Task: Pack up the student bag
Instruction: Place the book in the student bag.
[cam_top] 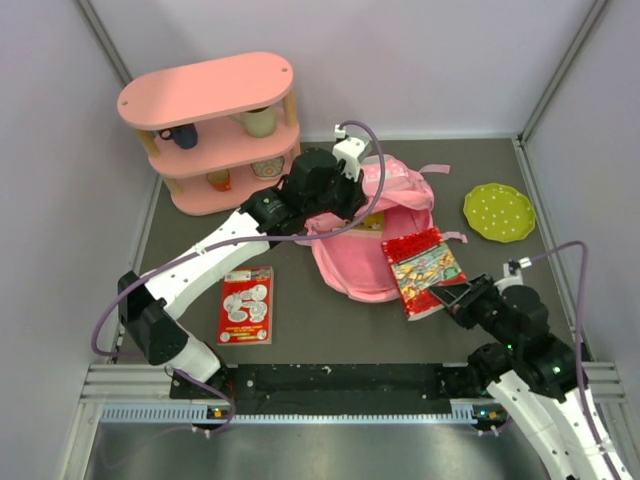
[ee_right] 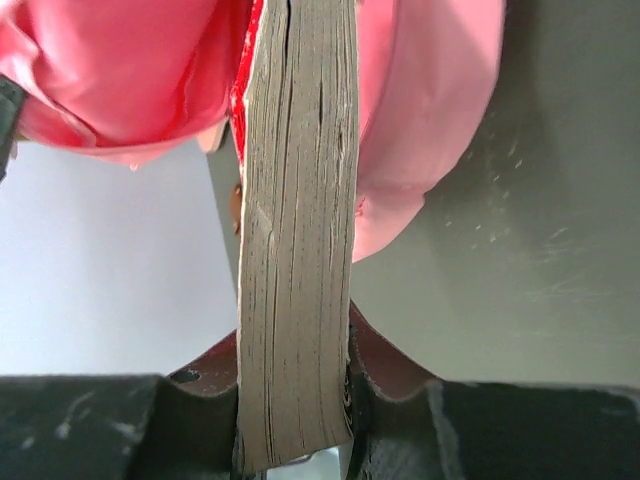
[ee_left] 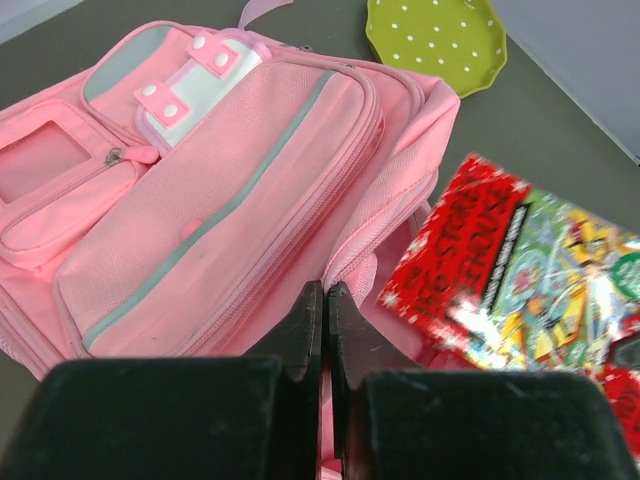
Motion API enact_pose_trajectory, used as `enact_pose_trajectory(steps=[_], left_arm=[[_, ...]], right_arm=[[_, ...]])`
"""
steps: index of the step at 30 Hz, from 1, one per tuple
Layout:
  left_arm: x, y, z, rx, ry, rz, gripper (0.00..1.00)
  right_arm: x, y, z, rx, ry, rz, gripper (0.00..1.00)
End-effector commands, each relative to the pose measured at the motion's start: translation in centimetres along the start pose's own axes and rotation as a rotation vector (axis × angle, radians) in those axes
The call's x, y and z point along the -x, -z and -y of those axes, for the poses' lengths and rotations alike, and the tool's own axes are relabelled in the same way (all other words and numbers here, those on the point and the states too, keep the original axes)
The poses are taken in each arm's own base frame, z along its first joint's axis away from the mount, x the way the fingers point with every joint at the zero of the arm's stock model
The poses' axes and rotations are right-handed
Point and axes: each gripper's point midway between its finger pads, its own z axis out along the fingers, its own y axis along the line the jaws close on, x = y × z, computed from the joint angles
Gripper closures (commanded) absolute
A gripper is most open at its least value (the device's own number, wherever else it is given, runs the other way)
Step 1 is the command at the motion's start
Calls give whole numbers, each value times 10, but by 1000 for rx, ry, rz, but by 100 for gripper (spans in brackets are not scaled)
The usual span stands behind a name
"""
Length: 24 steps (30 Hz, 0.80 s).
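The student bag [cam_top: 355,265], a soft pink backpack, lies in the middle of the table. In the left wrist view its front pockets and white-and-pink patch [ee_left: 190,85] face the camera. My left gripper [cam_top: 340,205] sits on the edge of the bag's raised front flap. Its jaws [ee_left: 325,290] are pressed together at the zipper edge, with a strip of pink fabric between them. My right gripper [cam_top: 455,295] is shut on a thick red picture book [cam_top: 420,262] and holds it over the bag's right side. The book's page edge [ee_right: 295,200] fills the right wrist view, with the pink bag behind it.
A pink oval three-tier shelf [cam_top: 215,130] holding cups stands at the back left. A green dotted plate [cam_top: 498,211] lies at the back right. A flat red-and-white packet [cam_top: 246,305] lies at the front left.
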Motion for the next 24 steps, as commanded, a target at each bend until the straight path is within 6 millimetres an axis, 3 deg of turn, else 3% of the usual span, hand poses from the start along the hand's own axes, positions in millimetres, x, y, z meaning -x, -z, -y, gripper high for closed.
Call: enact_pose_trajectory(steps=[1, 2, 3, 4, 5, 7, 8, 9, 11, 12, 14, 15, 16, 17, 19, 20, 23, 24], left_arm=[[61, 21, 13, -33, 25, 230, 100], [62, 23, 13, -35, 31, 231, 100], [62, 24, 16, -45, 39, 227, 100], [62, 25, 18, -53, 44, 225, 100], [62, 26, 20, -65, 52, 224, 100], [63, 29, 24, -82, 56, 228, 100], [58, 28, 24, -85, 57, 219, 100], [58, 29, 25, -89, 62, 223, 100], [57, 30, 25, -90, 70, 222, 100], [56, 32, 26, -95, 70, 226, 100], [57, 33, 26, -96, 80, 232, 100], [56, 34, 27, -99, 82, 232, 100], [57, 34, 28, -106, 81, 235, 100], [57, 34, 29, -111, 82, 236, 100], [59, 36, 31, -118, 84, 240, 100], [60, 36, 32, -125, 86, 243, 100], [60, 38, 34, -132, 91, 244, 100], [61, 39, 34, -133, 94, 245, 100]], right_arm=[[-19, -18, -48, 213, -104, -139, 100], [-17, -22, -58, 259, -101, -136, 100], [-20, -36, -51, 229, -106, -146, 100], [-19, -42, -54, 242, -100, -141, 100], [-13, -46, -69, 305, -92, -117, 100], [-12, -66, -69, 292, -77, -118, 100], [-8, -69, -86, 363, -65, -108, 100], [-7, -76, -89, 383, -61, -104, 100], [-7, -99, -83, 339, -66, -104, 100], [-1, -100, -97, 397, -46, -76, 100], [-1, -123, -91, 341, -72, -81, 100], [2, -126, -105, 384, -73, -78, 100], [0, -133, -105, 362, -67, -87, 100], [2, -151, -93, 288, -68, -64, 100], [6, -161, -105, 310, -72, -20, 100], [7, -178, -94, 273, -89, 8, 100], [22, -192, -122, 362, -139, 129, 100], [21, -207, -116, 332, -127, 156, 100]])
